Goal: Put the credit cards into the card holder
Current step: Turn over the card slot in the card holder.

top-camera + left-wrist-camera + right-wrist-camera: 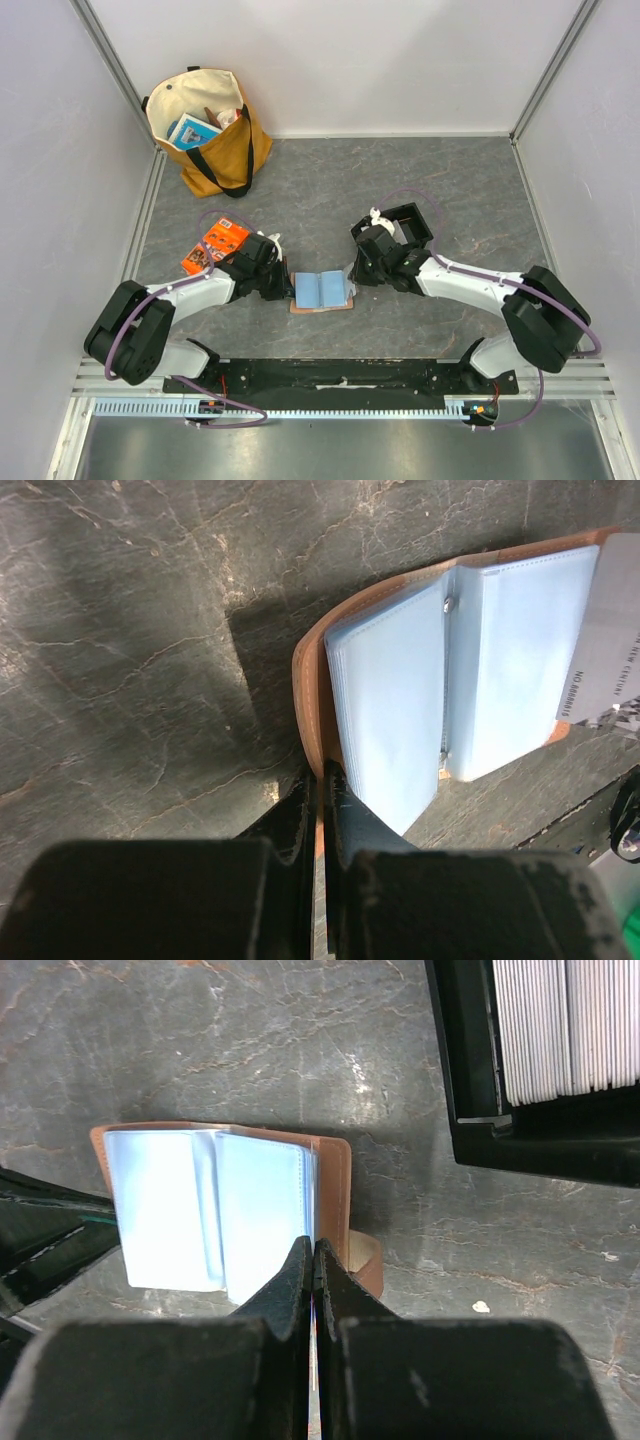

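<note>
Overhead view: the card holder [322, 290] is laid open on the grey marbled table [450, 180], near its centre and between the two arms, with the light-blue slotted inner face turned upward and the tan cover underneath. The left gripper [318, 785] is placed at the holder's 9 o'clock edge; its jaws are seen clenched on the rim of the tan cover, which passes between the fingertips. The right gripper [314, 1255] is placed at the holder's 3 o'clock edge, its jaws pressed together on a thin credit card [610, 620], seen edge-on between the fingers in the right wrist view and as a pale grey face with printed digits in the left wrist view, where it is overlapped onto the blue page farthest from the left gripper. A tan strap [365, 1252] is seen projecting from the cover just beside the right fingers. A black tray [470, 1080] is located at 1 o'clock from the holder, and a stack of credit cards [560, 1030] is stood on edge inside it. An orange packet [213, 247] is found at 10 o'clock, and a yellow tote bag [215, 140] at 11 o'clock, near the far wall.
</note>
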Controlling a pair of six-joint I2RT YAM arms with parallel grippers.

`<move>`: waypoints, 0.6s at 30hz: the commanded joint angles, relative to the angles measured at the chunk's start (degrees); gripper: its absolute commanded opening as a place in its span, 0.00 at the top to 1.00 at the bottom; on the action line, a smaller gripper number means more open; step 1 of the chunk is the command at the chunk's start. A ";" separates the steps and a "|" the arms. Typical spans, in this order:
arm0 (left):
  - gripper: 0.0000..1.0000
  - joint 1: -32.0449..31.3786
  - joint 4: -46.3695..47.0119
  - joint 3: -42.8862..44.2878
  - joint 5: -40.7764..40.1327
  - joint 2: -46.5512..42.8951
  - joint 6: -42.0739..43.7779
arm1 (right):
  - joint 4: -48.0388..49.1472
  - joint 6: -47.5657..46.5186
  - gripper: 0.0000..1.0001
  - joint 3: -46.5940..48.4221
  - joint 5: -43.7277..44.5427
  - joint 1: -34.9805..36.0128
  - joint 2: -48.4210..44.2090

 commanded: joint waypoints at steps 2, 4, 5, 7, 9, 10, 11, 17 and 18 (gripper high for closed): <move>0.98 -0.17 -1.88 -0.55 -2.39 2.07 3.32 | 0.52 -0.42 1.00 -0.76 0.05 -0.16 2.34; 0.98 -0.17 -1.88 -0.46 -2.13 2.16 3.32 | 0.96 -0.42 1.00 -0.85 -1.00 -0.16 3.13; 0.98 -0.17 -1.88 -0.29 -2.04 2.34 3.41 | 1.40 -0.42 1.00 -0.93 -1.71 -0.16 3.57; 0.98 -0.17 -1.88 -0.20 -1.69 2.60 3.41 | 2.89 0.01 1.00 -1.11 -3.46 -0.16 4.18; 0.98 -0.17 -1.79 -0.03 -1.51 2.86 3.58 | 4.82 0.81 1.00 -1.55 -4.96 -0.16 4.19; 0.98 -0.26 -1.70 -0.02 -1.25 3.04 3.67 | 5.61 0.98 1.00 -1.37 -5.49 -0.16 4.01; 0.98 -0.26 -1.62 -0.02 -1.08 3.21 3.59 | 6.23 1.25 1.00 -1.29 -6.10 -0.16 3.92; 0.98 -0.70 -0.21 0.50 1.21 4.09 4.11 | 9.30 0.55 1.00 -0.14 -10.32 -0.16 2.26; 0.98 -1.05 0.14 0.76 1.39 4.36 4.20 | 10.18 0.37 1.00 -0.32 -11.37 -0.16 1.90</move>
